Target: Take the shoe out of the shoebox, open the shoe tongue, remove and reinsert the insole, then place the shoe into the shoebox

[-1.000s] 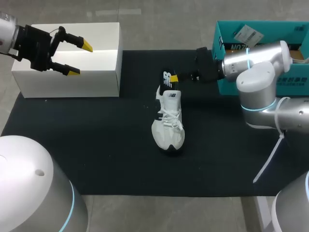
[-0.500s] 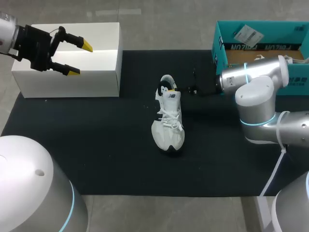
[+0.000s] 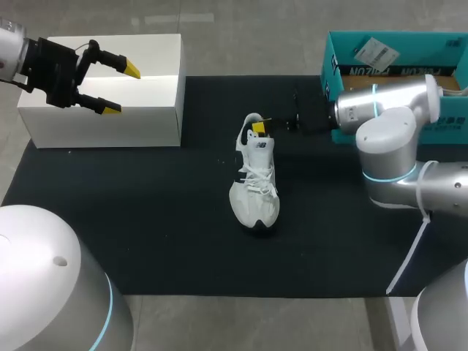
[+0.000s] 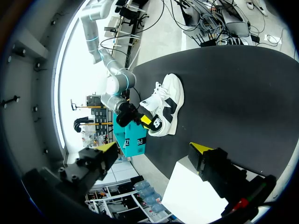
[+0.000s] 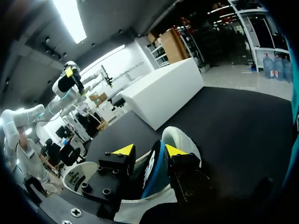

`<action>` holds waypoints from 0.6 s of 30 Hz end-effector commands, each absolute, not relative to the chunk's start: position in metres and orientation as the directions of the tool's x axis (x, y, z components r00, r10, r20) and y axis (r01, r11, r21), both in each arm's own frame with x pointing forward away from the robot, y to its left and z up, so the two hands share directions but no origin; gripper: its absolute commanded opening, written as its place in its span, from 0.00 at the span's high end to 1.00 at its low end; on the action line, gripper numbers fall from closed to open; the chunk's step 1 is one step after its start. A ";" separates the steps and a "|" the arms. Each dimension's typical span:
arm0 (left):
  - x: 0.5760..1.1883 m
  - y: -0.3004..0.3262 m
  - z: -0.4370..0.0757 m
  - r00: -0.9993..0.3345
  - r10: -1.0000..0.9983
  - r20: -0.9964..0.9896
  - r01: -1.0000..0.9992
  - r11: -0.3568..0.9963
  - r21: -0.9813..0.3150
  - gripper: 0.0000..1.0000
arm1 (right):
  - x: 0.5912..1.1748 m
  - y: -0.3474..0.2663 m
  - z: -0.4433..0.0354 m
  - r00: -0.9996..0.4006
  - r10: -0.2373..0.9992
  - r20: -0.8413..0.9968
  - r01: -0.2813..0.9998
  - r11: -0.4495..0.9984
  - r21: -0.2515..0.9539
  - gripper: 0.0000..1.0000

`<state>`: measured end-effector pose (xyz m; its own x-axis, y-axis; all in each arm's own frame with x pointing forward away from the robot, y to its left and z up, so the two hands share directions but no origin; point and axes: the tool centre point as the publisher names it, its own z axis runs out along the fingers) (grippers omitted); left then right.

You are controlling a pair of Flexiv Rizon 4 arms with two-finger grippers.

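Grip: my right pincer is part-open around the insole, not yet shut on it. A yellow-tipped finger is on each side of it, and it stands on edge between them.
Insole: black with a blue edge. Its lower part is sunk into the shoe's heel opening and hidden there.
Shoe: the shoe is white with black panels and lies on its sole near the middle of the black mat. The heel points to 12 o'clock and the toe to 6 o'clock. It is outside the shoebox.
Head-view limits: only one yellow tip of my right pincer shows at the heel. The other tip is out of sight, and the insole is too small to make out.
Reach: my right arm comes in from 3 o'clock and lies low over the mat.
Box: the teal shoebox sits at 2 o'clock from the shoe, well apart from it. My right arm covers its front wall, and the view's edge cuts off its far end. A paper tag lies inside.
Other side: my left pincer is spread wide with nothing in it. It hangs above the white box, at 10 o'clock from the shoe, and the arm behind it is cut off.
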<state>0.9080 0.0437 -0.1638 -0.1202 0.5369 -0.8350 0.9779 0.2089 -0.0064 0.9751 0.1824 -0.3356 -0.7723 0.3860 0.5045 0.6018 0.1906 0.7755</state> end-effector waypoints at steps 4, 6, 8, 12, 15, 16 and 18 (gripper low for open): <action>0.908 0.044 -0.163 -0.121 0.540 -0.833 0.978 0.208 -0.007 0.00 | 0.984 0.189 -0.344 -0.772 0.369 0.518 0.612 0.209 0.763 1.00; 0.908 0.044 -0.163 -0.121 0.540 -0.833 0.978 0.208 -0.007 0.00 | 0.981 0.189 -0.345 -0.766 0.370 0.526 0.620 0.210 0.756 1.00; 0.908 0.044 -0.163 -0.121 0.540 -0.833 0.978 0.208 -0.007 0.00 | 0.976 0.189 -0.347 -0.758 0.372 0.536 0.631 0.208 0.748 1.00; 0.908 0.044 -0.163 -0.121 0.540 -0.833 0.978 0.208 -0.007 0.00 | 0.966 0.191 -0.350 -0.744 0.372 0.555 0.648 0.202 0.734 1.00; 0.908 0.044 -0.163 -0.121 0.540 -0.833 0.978 0.208 -0.007 0.00 | 0.961 0.193 -0.353 -0.737 0.367 0.567 0.658 0.201 0.726 1.00; 0.908 0.044 -0.163 -0.121 0.540 -0.833 0.978 0.208 -0.007 0.00 | 0.960 0.193 -0.353 -0.737 0.367 0.568 0.659 0.201 0.724 1.00; 0.908 0.044 -0.163 -0.121 0.540 -0.833 0.978 0.208 -0.007 0.00 | 0.960 0.192 -0.353 -0.737 0.371 0.565 0.657 0.195 0.729 1.00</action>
